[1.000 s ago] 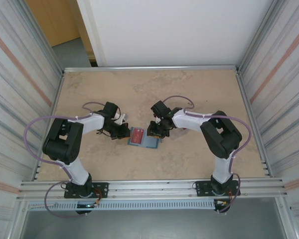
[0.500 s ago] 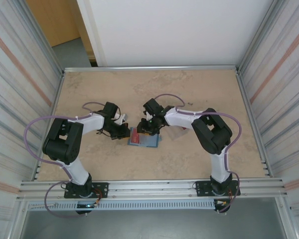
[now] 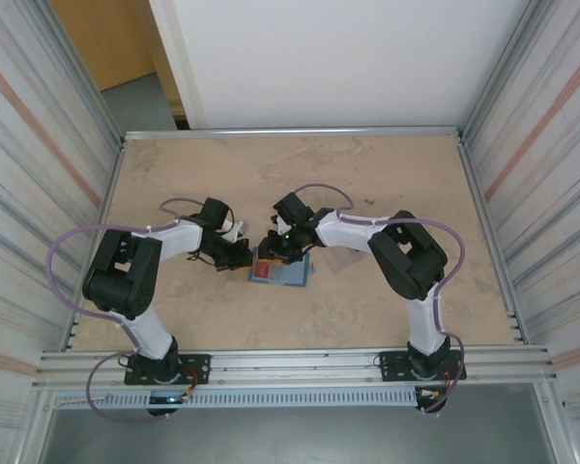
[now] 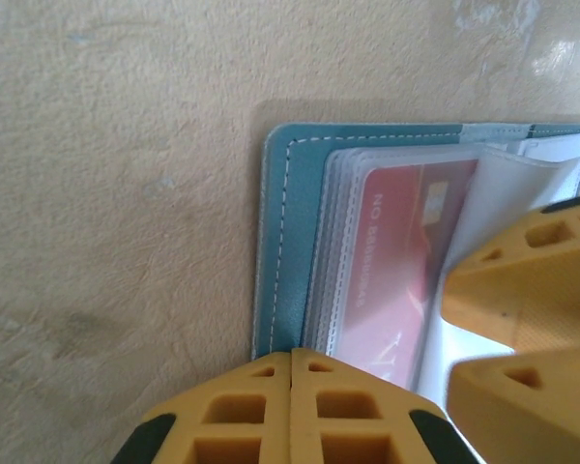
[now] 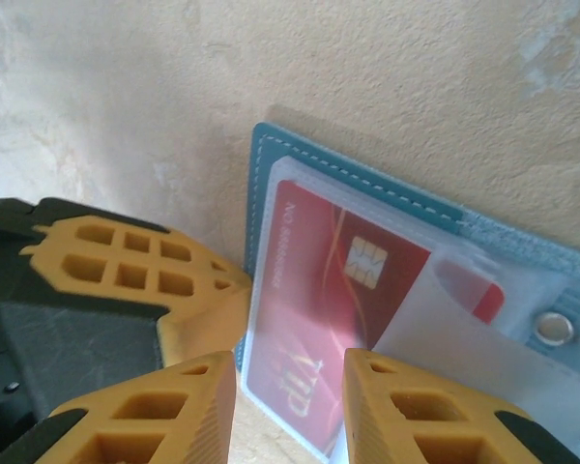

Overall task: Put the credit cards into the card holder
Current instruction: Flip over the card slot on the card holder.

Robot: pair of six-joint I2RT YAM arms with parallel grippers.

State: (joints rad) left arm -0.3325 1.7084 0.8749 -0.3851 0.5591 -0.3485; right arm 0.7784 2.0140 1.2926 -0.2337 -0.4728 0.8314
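On the desk [image 3: 387,174], centre frame, the holder [image 3: 292,275] lies open, a red card [image 5: 319,309] seemingly almost fully in its clear sleeve [image 4: 503,208]. The left end effector [image 4: 292,367], closed, pins the holder's edge; the right end effector [image 5: 288,372], parted, straddles the card without gripping.

The thin red rectangular credit card [image 5: 309,319] under the clear plastic sleeve [image 5: 435,319] is showing a small white line beginning "NO", the rest blurring, plus larger letters resembling "YTD".
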